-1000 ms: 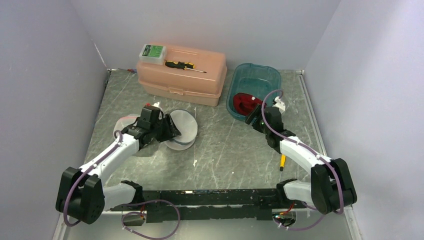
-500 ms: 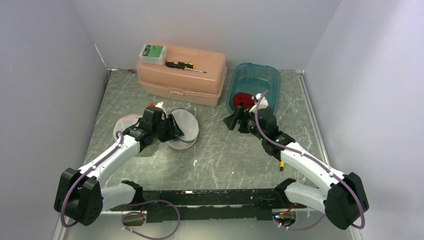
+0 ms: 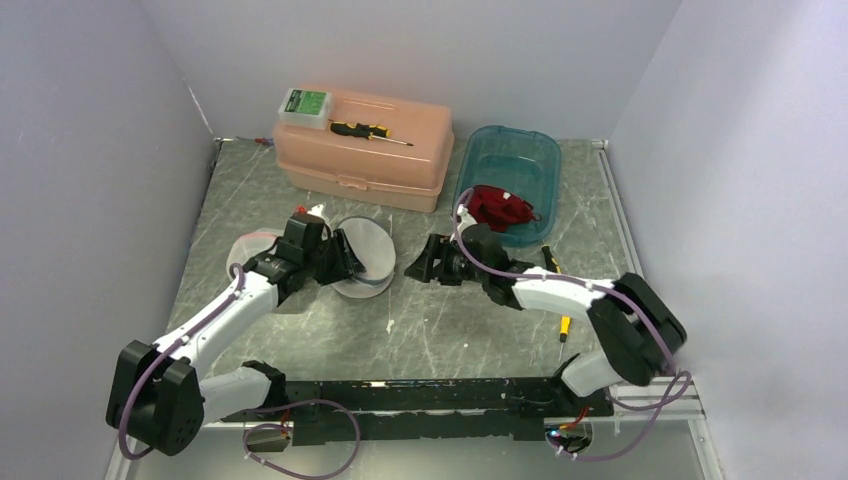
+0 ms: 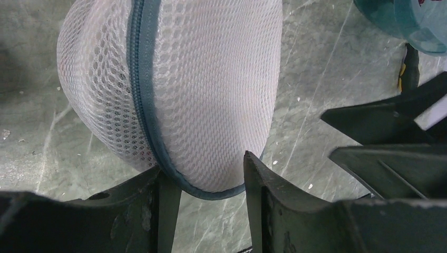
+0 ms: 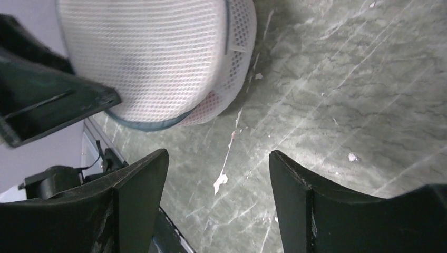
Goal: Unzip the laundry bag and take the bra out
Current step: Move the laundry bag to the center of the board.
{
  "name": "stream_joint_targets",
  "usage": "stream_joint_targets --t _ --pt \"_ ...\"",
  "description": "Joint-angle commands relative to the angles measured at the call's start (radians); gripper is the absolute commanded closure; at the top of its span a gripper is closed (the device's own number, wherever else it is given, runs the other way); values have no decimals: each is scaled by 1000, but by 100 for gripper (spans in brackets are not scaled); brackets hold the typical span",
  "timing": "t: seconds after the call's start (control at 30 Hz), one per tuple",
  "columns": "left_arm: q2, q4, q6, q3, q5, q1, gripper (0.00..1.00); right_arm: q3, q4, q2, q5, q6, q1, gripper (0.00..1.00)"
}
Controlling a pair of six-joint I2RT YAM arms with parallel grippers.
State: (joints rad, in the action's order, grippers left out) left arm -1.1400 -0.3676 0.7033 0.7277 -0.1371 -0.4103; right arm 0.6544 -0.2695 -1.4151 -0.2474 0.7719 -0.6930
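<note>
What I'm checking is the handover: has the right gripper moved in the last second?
Yes. The right gripper swung left, away from the teal bin, toward the laundry bag.

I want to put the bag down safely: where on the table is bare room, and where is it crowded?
Bare: the near-middle table, just beyond the base rail, and the narrow strip between the teal basin and the right wall. Crowded: the middle, where the left claw grips the laundry bag with the open right claw beside it.

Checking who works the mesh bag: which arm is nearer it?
Left. The left fingers clamp the mesh bag's lower edge; the right fingers stand open, apart from it, to its right.
</note>
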Motion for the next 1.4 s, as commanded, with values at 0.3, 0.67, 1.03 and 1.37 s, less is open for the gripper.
stream_joint_targets --t 0.3,0.67,1.03,1.37 --pt "59 -59 -5 13 35 -3 51 201 -232 -294 -57 116 1 28" --pt "81 -76 -9 3 36 -4 51 365 -225 -503 -242 28 66 37" --pt "93 -97 -19 17 44 -4 51 437 -203 -535 -299 26 50 59" --pt "103 -91 -15 9 32 -4 51 413 -193 -475 -317 34 46 83"
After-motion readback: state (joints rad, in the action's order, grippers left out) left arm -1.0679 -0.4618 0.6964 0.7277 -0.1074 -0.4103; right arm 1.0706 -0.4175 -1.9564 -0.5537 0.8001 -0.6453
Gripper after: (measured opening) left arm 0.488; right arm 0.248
